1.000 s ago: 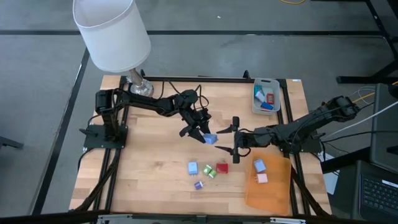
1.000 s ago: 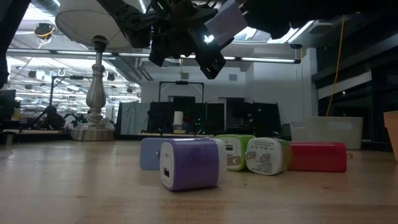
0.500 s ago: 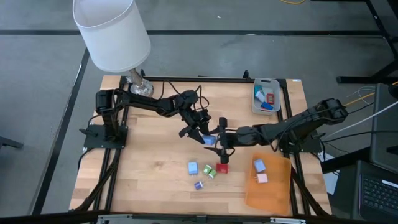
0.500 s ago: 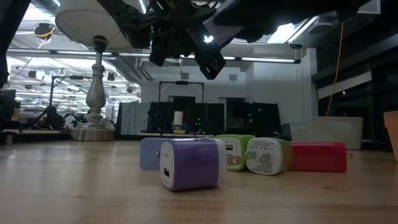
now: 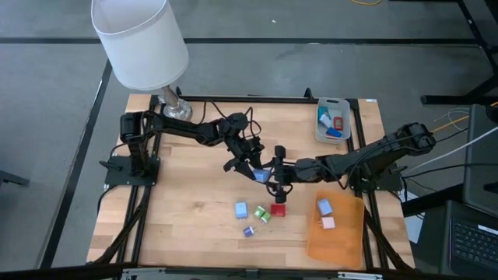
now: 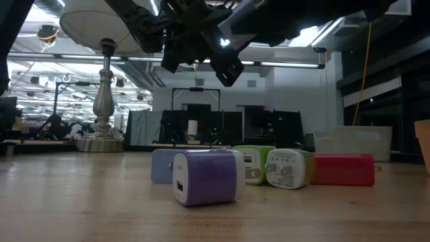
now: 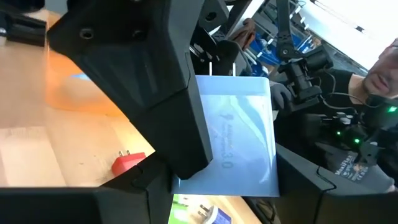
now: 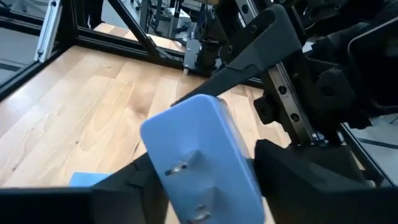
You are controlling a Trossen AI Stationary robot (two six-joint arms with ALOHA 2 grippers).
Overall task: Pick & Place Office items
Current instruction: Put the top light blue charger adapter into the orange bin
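A light blue charger block (image 5: 263, 176) hangs above the middle of the table, held between both grippers. My left gripper (image 5: 255, 171) reaches it from the left and is shut on it. From the right comes my right gripper (image 5: 277, 173), also closed on the block (image 8: 199, 158), whose metal prongs (image 8: 186, 167) face that wrist camera. Below, on the wood, lie a light blue (image 5: 241, 209), two green (image 5: 264, 214), a red (image 5: 278, 209) and a purple piece (image 5: 248, 231). A blue (image 5: 324, 206) and a pink piece (image 5: 327, 223) rest on the orange sheet (image 5: 338, 237). My left gripper pinches the block by two opposite sides (image 7: 205, 146) between its two fingers, the printed face toward its camera. The fingers come nearly level from the table's left. The block is lifted clear of the table. My right gripper has the block's prong end (image 8: 163, 163) between its two fingers (image 8: 292, 168), one against each side. They come from the table's right, slanting slightly down. The block stays in the air, with the prongs pointing back toward this wrist.
A grey tray (image 5: 343, 103) with a few pieces stands at the far right. A lamp with a white shade (image 5: 140, 43) stands at the far left corner. Bare wood lies left of the loose pieces, toward the near edge.
My right gripper has moved toward the table's left, up to the block in my left gripper. Its fingers have passed on either side of the block and drawn closer together. The block itself has stayed where it was.
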